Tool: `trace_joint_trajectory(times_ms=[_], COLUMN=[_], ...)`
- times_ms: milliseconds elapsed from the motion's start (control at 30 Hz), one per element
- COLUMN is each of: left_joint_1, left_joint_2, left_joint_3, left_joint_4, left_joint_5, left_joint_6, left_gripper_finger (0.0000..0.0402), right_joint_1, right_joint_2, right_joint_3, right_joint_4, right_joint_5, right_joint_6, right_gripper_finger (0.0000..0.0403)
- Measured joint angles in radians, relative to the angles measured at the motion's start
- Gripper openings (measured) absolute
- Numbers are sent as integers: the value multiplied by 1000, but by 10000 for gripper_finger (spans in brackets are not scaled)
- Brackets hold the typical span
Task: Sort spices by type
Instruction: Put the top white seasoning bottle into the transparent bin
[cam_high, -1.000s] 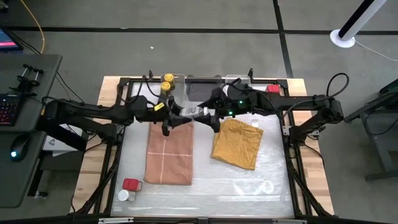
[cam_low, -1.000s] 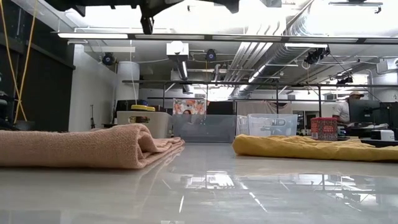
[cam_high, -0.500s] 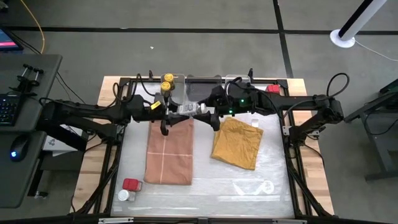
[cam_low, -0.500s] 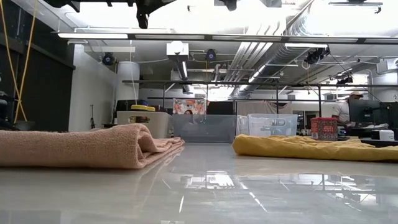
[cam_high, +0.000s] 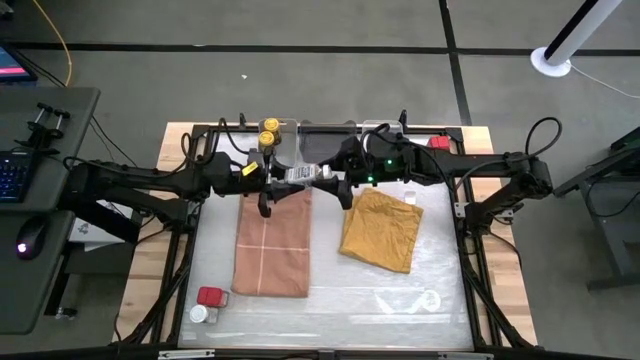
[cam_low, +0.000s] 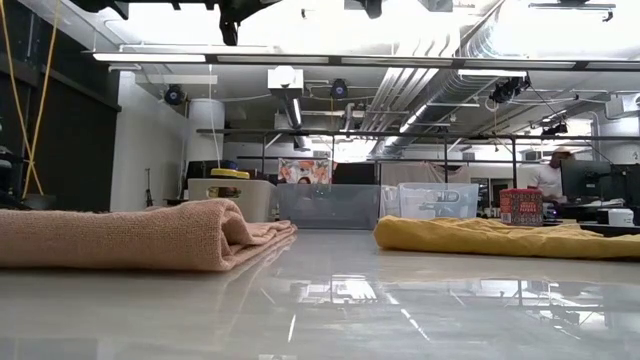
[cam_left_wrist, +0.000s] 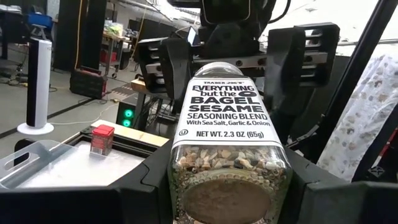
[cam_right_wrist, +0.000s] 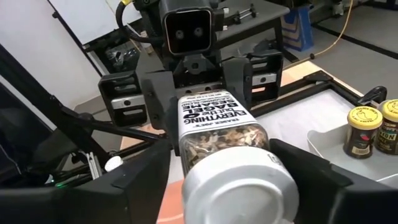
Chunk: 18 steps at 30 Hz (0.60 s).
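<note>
Midair above the desk's far edge, the left pincer clamps one clear white-topped seasoning shaker at its base; the right pincer is still part open around its cap. Smooth, rigid, likely slippery; grip its flat sides.

The clear shaker carries a white label reading "TRADER JOE'S EVERYTHING but the BAGEL SESAME SEASONING BLEND, With Sea Salt, Garlic & Onion, NET WT. 2.3 OZ (65g)". The yellow-lidded jars' labels cannot be read.
</note>
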Motion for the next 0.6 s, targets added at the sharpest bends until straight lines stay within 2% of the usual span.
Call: trace_joint_trajectory(times_ms=[133, 600], left_joint_1=[0, 0], left_joint_2=[0, 0], left_joint_3=[0, 0], left_joint_4=[1, 38], left_joint_5=[2, 1], left_joint_6=[1, 43], left_gripper_finger=[154, 154], right_joint_1=[0, 0], right_joint_2=[0, 0], right_joint_3=[0, 0], right_joint_4=[1, 17], right_joint_5=[1, -26], right_joint_6=[2, 1], right_gripper_finger=[248, 248])
